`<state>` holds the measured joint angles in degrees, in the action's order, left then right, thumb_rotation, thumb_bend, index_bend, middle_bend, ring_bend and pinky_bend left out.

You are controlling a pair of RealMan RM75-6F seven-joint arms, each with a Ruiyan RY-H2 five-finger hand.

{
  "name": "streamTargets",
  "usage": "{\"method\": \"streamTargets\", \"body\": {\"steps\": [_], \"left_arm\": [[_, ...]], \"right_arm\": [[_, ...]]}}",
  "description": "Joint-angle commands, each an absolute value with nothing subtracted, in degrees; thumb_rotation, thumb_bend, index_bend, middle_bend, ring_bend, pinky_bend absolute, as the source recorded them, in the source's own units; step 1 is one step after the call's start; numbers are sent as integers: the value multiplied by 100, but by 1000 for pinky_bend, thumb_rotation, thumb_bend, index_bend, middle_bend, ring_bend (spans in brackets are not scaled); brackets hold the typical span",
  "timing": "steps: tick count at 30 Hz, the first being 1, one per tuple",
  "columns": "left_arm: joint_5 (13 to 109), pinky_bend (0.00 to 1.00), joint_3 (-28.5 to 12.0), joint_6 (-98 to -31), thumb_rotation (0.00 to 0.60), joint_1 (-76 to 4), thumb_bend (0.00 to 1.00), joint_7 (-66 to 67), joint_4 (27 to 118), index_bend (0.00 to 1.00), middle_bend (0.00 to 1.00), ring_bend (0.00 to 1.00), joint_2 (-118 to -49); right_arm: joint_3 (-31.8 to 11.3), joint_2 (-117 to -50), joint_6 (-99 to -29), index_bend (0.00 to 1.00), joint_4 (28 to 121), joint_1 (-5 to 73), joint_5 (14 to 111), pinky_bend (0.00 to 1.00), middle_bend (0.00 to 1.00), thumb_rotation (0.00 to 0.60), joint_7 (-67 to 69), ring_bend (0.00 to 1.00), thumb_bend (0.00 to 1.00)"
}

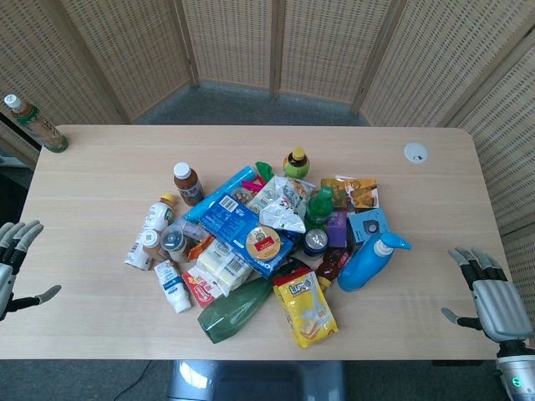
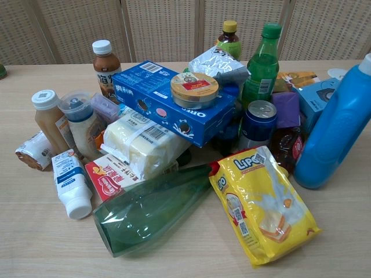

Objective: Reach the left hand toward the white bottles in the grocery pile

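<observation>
the pale wooden table (image 1: 100,334) runs from the near edge back to woven wicker screens (image 1: 234,42) standing on grey floor; the left hand (image 1: 15,263) lies at the table's near left edge, fingers apart and grasping nothing, well apart from the pile; the right hand (image 1: 489,292) sits at the near right edge, likewise spread and released; neither shows in the chest view; nearest in the pile lie a green bottle (image 2: 151,211) on its side and a yellow snack bag (image 2: 264,202) just beside it; the white bottles are on the pile's left side: a small white bottle (image 2: 71,184) lying with its cap toward the near edge, another white bottle (image 1: 156,215) with a yellow cap further back, tilted; between them stand a capped milk-tea bottle (image 2: 49,119) and a clear cup (image 2: 78,121); a red packet (image 2: 110,176) and a wrapped white pack (image 2: 145,145) lie beside the small one, in the way from the right; a blue biscuit box (image 2: 156,98) carries a round tin (image 2: 194,90); a large blue jug (image 2: 336,133) lies to the right; behind stand a brown bottle (image 2: 105,66) and a green soda bottle (image 2: 262,63); far left, apart from the pile, a lone bottle (image 1: 33,123) stands at the table's back edge.
</observation>
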<state>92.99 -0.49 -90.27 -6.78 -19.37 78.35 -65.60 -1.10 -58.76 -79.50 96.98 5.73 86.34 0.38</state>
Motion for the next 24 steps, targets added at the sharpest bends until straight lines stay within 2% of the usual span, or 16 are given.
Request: {"method": "streamTargets", "body": {"steps": [1,11,24], "left_arm": [[9301,0,-33,-8999,600,-680,0,-1928,7816,0,0,0,-6577],[9353,0,-27,-8759,600,-849,0,-1833,7755,0,0,0,-6698],[9256,0,-325,-7207,600,-2046,0,-975,7867,10,0,0,-7079]], "right_arm": [[-110,-5882,-7948,0,9696,574,8631,0,0,600,24,0,0],[-132,-5853,-7980,0,9703,555,8584,0,0,600,72,0,0],[-130,-5846,-7993,0,9728,554,8609,0,0,600,53,0,0]]}}
